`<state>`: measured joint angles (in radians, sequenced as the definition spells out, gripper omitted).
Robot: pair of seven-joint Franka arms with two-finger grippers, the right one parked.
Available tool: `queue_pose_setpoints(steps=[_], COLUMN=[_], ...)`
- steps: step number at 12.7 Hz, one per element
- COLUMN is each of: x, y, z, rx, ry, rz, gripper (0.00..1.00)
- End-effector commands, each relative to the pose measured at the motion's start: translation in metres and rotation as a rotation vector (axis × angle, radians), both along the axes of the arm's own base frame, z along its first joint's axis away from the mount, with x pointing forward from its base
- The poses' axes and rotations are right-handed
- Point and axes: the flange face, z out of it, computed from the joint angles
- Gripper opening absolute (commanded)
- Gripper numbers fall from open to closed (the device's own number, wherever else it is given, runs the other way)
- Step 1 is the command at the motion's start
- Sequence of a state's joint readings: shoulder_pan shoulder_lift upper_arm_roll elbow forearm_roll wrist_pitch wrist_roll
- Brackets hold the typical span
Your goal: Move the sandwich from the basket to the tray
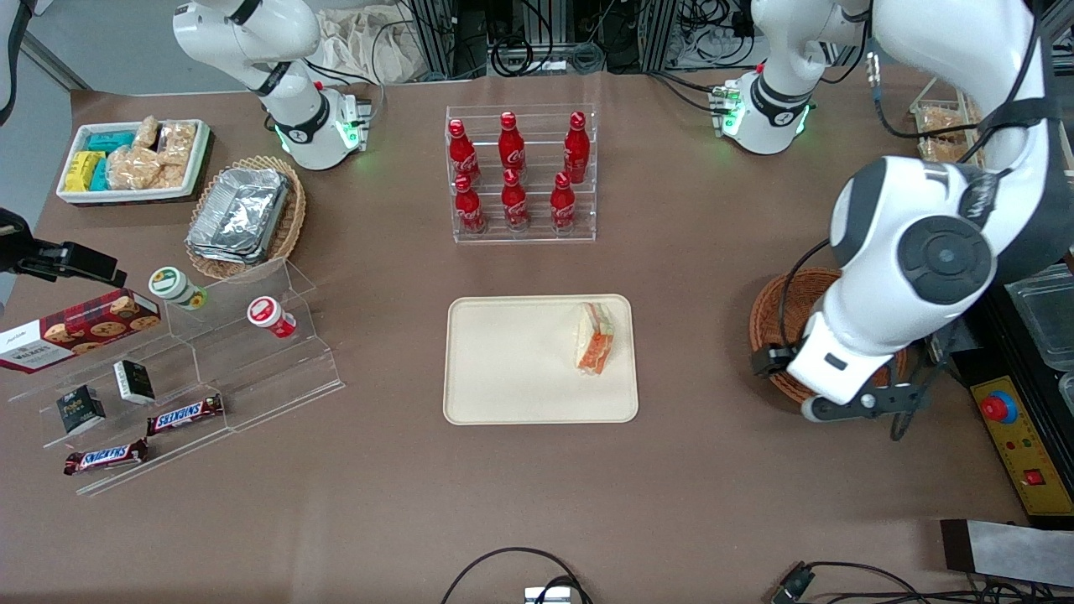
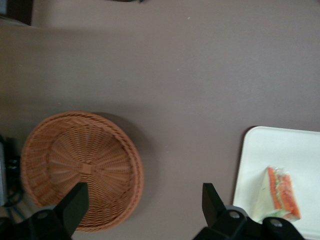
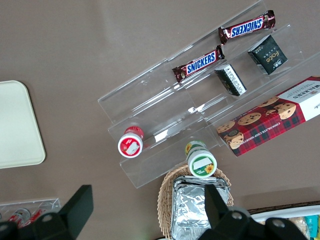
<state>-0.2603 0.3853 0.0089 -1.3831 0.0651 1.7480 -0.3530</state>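
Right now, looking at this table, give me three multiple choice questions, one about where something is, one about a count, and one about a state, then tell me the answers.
1. Where does the sandwich lie?
A. in the basket
B. on the tray
C. on the bare table

2. How many red bottles stand in the clear rack?
A. four
B. six
C. eight

3. How is the gripper?
A. open and holding nothing
B. shut on the sandwich
C. shut on the basket's rim

Answers:
1 B, the sandwich rests on the tray, at the edge nearest the working arm.
2 B, two rows of three.
3 A, the wrist view shows its fingers spread apart above the brown table, between the basket and the tray.
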Motion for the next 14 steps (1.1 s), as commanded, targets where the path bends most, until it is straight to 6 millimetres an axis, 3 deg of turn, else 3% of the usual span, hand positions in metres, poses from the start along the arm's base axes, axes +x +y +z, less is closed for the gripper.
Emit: queue_pose_setpoints(steps=[1, 2, 6, 11, 14], x=[-0.019, -0.017, -0.029, -0.062, -0.084], y=[0.029, 0.062, 0.088, 0.106, 0.111], z=[0.015, 0.017, 0.044, 0.066, 0.095], rx=[-0.023, -0.031, -0.056, -0.057, -0.049], ry=[0.009, 0.012, -0.009, -0.023, -0.015], rz=[-0.004, 0.038, -0.064, -0.069, -0.082], gripper=[1.0, 1.0, 1.0, 1.0, 1.0])
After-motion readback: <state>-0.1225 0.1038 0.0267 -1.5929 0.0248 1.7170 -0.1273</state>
